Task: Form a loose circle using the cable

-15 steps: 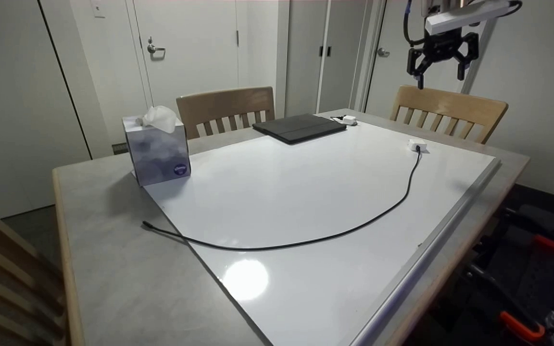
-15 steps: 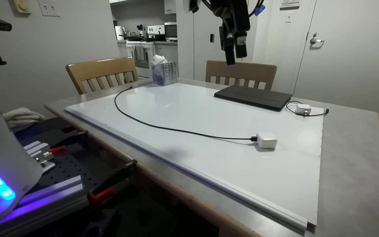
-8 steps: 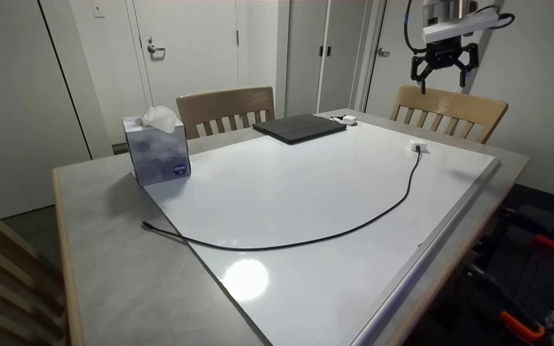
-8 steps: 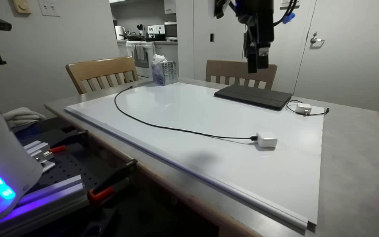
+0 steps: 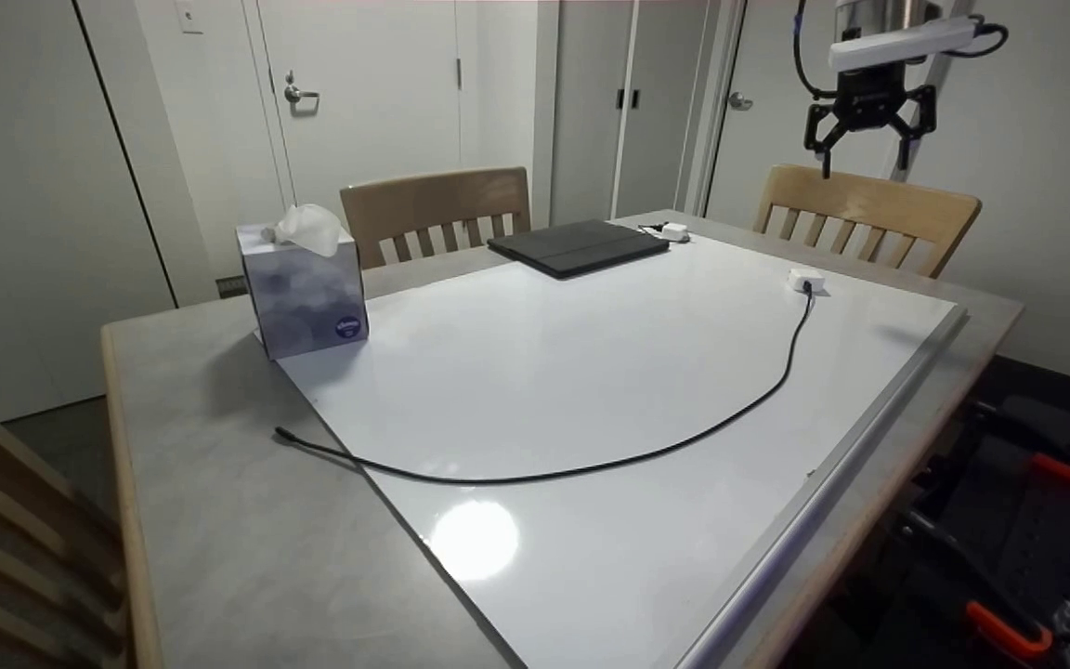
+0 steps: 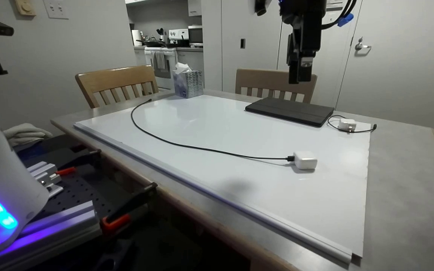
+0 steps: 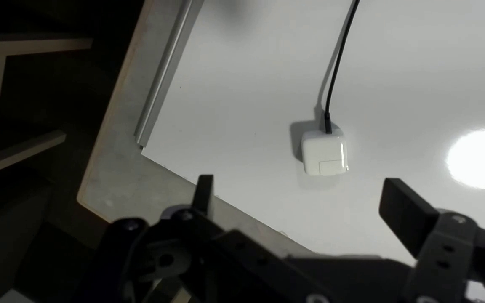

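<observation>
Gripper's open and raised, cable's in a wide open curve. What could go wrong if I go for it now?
1. The cable is plugged into the white charger block, so pulling might drag the block or work the plug loose.
2. The cable is thin and mostly low on the whiteboard; the gripper may miss it or press the board.
3. The free end lies past the whiteboard's edge, over the tabletop, and might catch on that edge when drawn inward.

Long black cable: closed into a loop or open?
Open. In both exterior views the cable lies in one wide curve, its free tip well apart from the end plugged into the white adapter.
</observation>
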Available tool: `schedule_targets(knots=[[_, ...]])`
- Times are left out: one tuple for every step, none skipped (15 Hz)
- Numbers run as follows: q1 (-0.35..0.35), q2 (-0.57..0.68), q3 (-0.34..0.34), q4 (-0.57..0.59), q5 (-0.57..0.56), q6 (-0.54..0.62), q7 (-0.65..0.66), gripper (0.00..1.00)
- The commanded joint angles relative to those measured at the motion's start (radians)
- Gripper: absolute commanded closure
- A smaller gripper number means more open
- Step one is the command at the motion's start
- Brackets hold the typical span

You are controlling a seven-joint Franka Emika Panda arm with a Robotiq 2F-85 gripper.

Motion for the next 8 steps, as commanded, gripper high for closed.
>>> schedule_targets(knots=[[0.018, 0.011, -0.019, 0.006, -0.037, 0.002, 0.058, 0.0], [0.014, 0.022, -0.015, 0.016, -0.029, -0.01, 0.032, 0.0], [0.004, 0.033, -0.01, 0.026, -0.001, -0.022, -0.024, 0.0], [-0.009, 0.038, -0.002, 0.028, 0.036, -0.019, -0.115, 0.0], [-0.02, 0.043, 0.004, 0.031, 0.079, -0.017, -0.209, 0.0], [-0.028, 0.05, 0.004, 0.035, 0.115, -0.015, -0.282, 0.0], [-0.036, 0.058, 0.007, 0.043, 0.155, -0.026, -0.356, 0.0], [-0.049, 0.077, 0.007, 0.07, 0.204, -0.068, -0.429, 0.0]])
